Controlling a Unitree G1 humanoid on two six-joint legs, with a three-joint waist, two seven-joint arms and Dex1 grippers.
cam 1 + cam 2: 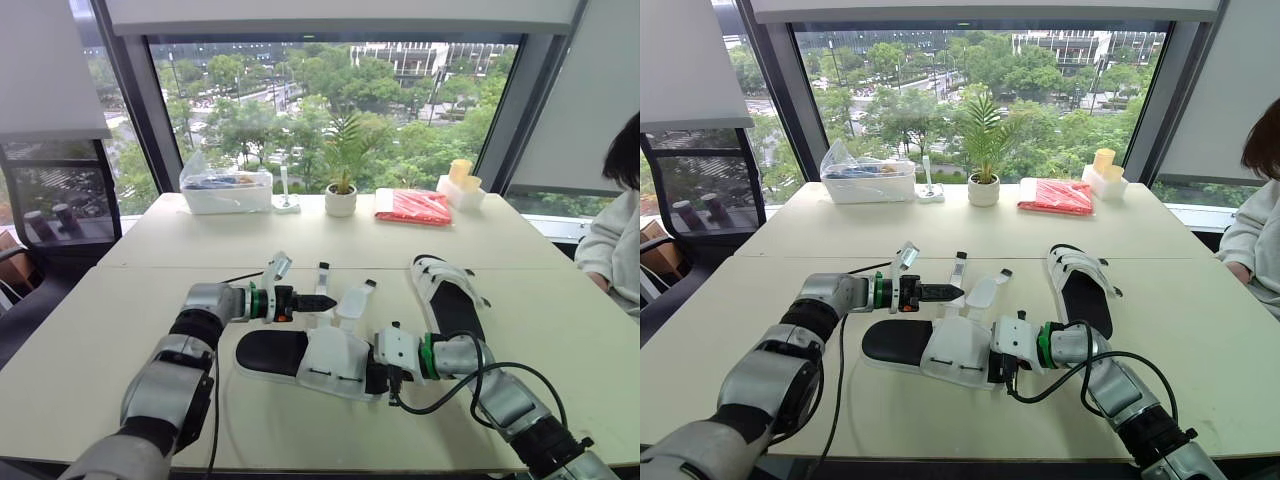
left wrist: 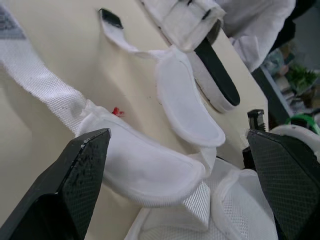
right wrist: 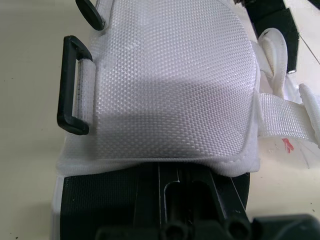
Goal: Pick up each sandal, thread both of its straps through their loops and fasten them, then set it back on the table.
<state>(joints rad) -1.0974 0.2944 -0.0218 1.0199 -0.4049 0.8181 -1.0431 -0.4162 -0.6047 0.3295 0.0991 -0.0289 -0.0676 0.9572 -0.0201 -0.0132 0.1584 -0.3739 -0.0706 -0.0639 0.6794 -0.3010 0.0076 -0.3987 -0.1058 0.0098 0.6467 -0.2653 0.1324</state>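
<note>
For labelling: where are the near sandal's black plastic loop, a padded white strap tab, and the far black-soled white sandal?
Black plastic loop (image 3: pixel 65 87): right wrist view, outer bar.
Padded white strap tab (image 2: pixel 145 170): left wrist view, pad's middle.
Far black-soled white sandal (image 1: pixel 455 312): left eye view, footbed.

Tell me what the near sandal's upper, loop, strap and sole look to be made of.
Upper: white woven synthetic mesh, matte; a fine grid weave shows.
Loop: black, smooth, slightly glossy, likely moulded plastic.
Strap: white ribbed webbing, probably nylon.
Sole: black, matte; foam or rubber, cannot tell which.
</note>
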